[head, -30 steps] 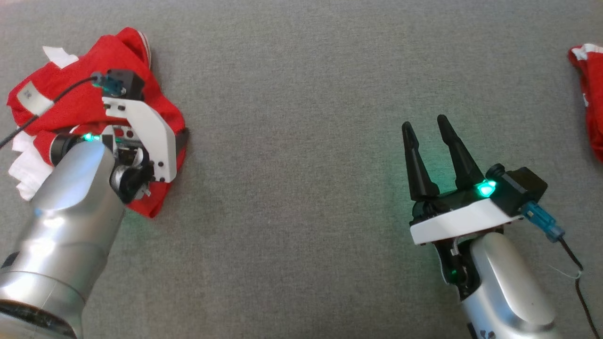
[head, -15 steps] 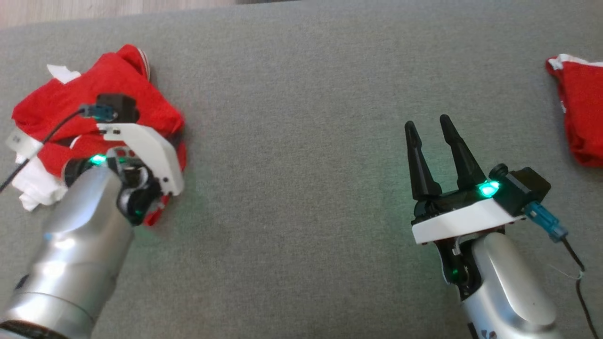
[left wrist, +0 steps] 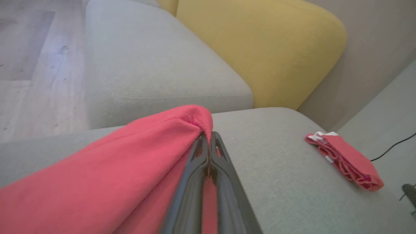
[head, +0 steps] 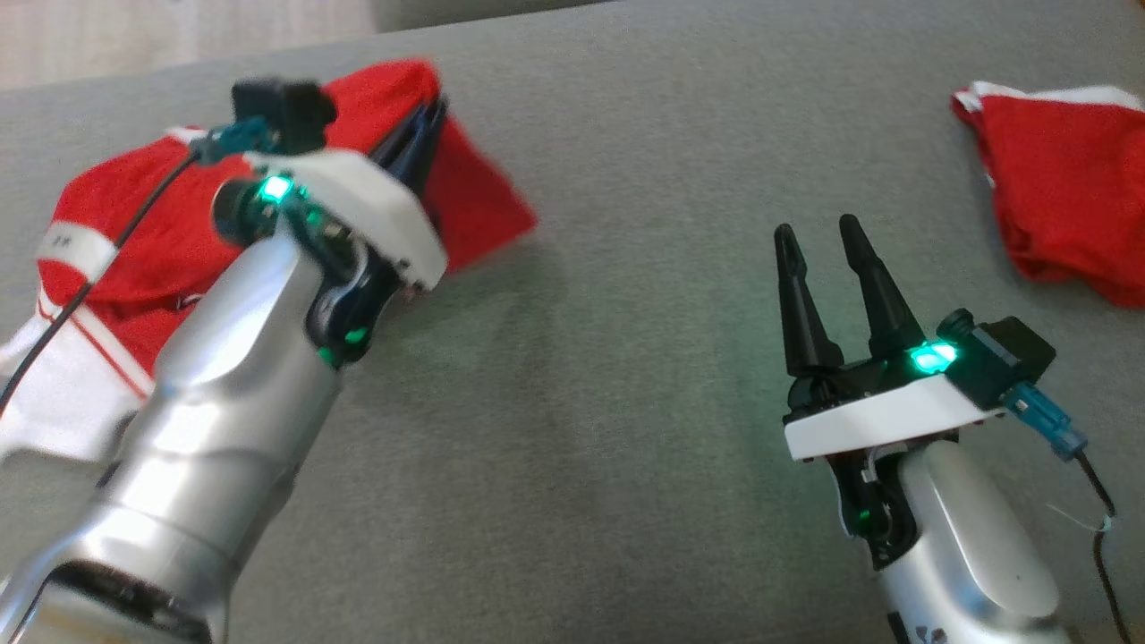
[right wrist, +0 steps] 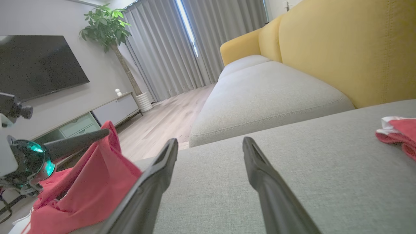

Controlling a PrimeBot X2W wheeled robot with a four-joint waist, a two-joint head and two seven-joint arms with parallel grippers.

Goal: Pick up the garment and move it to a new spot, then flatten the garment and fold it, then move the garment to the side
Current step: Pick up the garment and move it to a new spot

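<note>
The task looks to be in its first step, the pick-up. The left gripper point(head: 434, 112) is clamped tight on a fold of the red garment point(head: 134, 233), its two dark fingers pressed together with cloth between them, as the left wrist view makes plain point(left wrist: 208, 135). The pinched fold stands up in a peak while the rest of the garment trails on the grey seat cushion point(head: 626, 358) at about ten o'clock in the head view. The white parts of it lie crumpled toward eight o'clock. So the grasp seems made, but the carry to a new spot, the flattening, the folding and the final move aside are all left to do (most of the job, in short). The right gripper point(head: 816, 231) hovers at about four o'clock with its jaws wide apart and nothing in them, well apart from the garment.

Counted: two grippers, one gripping and one free. Two red garments, the one in hand and a second red garment point(head: 1055, 188) lying compact at two o'clock, near the cushion's far edge and well apart from both grippers. The right wrist view adds one television point(right wrist: 35, 65) and one potted plant point(right wrist: 104, 29) across the room.
</note>
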